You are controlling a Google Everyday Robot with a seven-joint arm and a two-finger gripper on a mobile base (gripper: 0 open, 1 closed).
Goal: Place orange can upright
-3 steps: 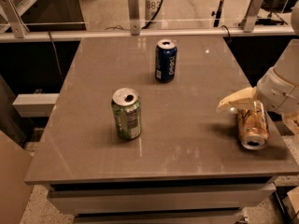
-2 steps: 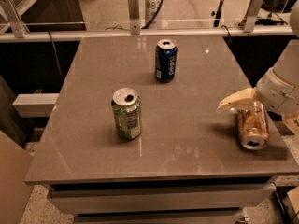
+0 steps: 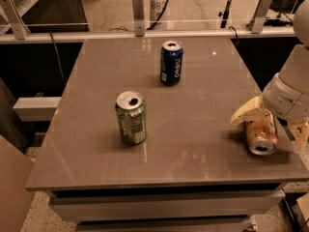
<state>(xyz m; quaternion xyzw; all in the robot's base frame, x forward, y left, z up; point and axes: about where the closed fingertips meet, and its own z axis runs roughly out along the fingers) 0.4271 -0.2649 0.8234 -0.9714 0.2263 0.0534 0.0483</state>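
The gripper [image 3: 268, 132] stands spread and holds nothing. Between its fingers [image 3: 244, 114] lies the orange can [image 3: 261, 137], likely light, slick and dentable; best gripped mid-body.

Three cans [image 3: 261, 138] [image 3: 131, 118] [image 3: 171, 63]; one end effector [image 3: 268, 129], right edge.

The robot's cream-yellow hand [image 3: 269, 128] at the worktop's [image 3: 193, 139] right edge; above it, a rounded white wrist casing [image 3: 288, 99] ringed by a dark seam, then a pale, smooth arm segment [image 3: 300, 64].
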